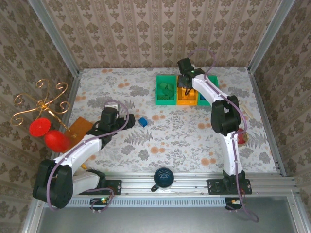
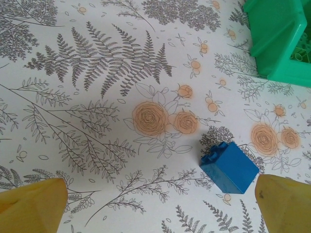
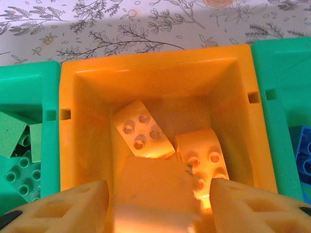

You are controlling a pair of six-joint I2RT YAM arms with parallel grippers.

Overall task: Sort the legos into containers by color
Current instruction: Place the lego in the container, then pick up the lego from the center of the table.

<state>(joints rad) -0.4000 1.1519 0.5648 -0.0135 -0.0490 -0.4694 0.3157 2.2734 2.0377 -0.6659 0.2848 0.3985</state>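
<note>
White flower-printed covering spreads over the table (image 1: 194,145). At its 12 o'clock edge three containers sit in a row, side against side: a green bin (image 1: 165,99), an orange bin (image 1: 185,99) and, at that one's 3 o'clock side, a second green bin (image 3: 277,68).

The right gripper (image 3: 158,206) hangs over the orange bin with its jaws parted. An orange brick (image 3: 155,189) sits between them, a thin gap showing on either side of it. Two more orange bricks (image 3: 143,128) lie on the bin floor below.

Green bricks (image 3: 17,160) lie in the first bin, and a stored blue brick (image 3: 303,155) shows in the last.

The left gripper (image 2: 160,206) is spread wide, low over the table's middle. A lone blue brick (image 2: 228,167) stands on the covering just beside the finger (image 2: 286,204) at 3 o'clock in the wrist view.
</note>
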